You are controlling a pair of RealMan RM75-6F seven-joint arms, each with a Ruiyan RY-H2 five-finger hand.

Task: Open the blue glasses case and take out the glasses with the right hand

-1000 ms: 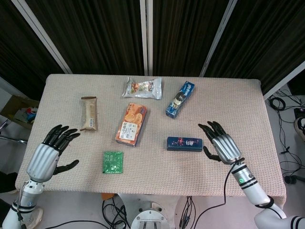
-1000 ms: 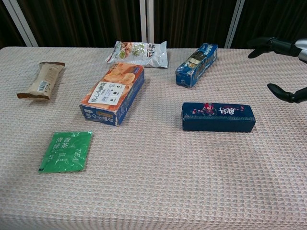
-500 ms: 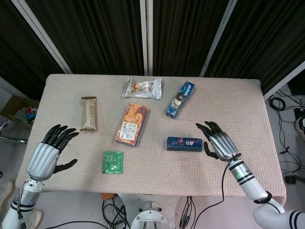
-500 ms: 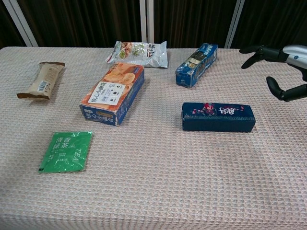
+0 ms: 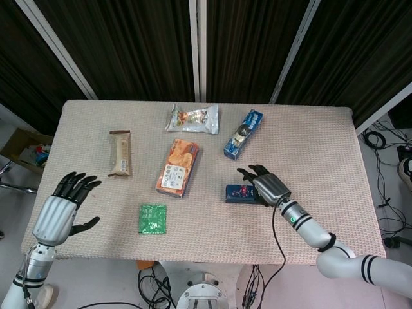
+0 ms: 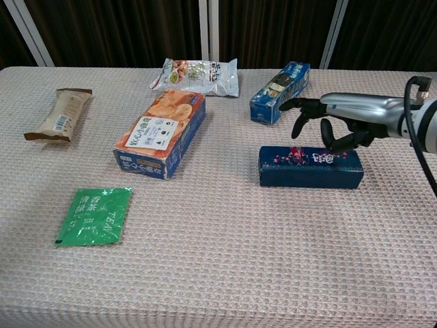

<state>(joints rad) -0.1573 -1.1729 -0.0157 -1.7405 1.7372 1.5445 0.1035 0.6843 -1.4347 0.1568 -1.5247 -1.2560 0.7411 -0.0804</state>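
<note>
The blue glasses case [image 6: 311, 167] lies closed, its long side across the table, right of the middle; its left end [image 5: 237, 192] shows in the head view. My right hand [image 6: 334, 123] hovers over the case's right half with fingers spread and curved down, holding nothing; the head view shows this hand [image 5: 265, 185] covering only the right part of the case. Whether its fingertips touch the lid I cannot tell. My left hand [image 5: 61, 209] is open at the table's front left edge, far from the case, and it is absent from the chest view.
An orange biscuit box [image 5: 176, 167] lies left of the case, a blue snack box [image 5: 243, 133] behind it. A clear snack bag [image 5: 192, 118] sits at the back, a brown bar [image 5: 120, 153] at the left, a green tea sachet [image 5: 152, 218] at the front.
My right hand has swung left from beside the case's right end to over the case. My left hand has drifted slightly down toward the table's front edge.
</note>
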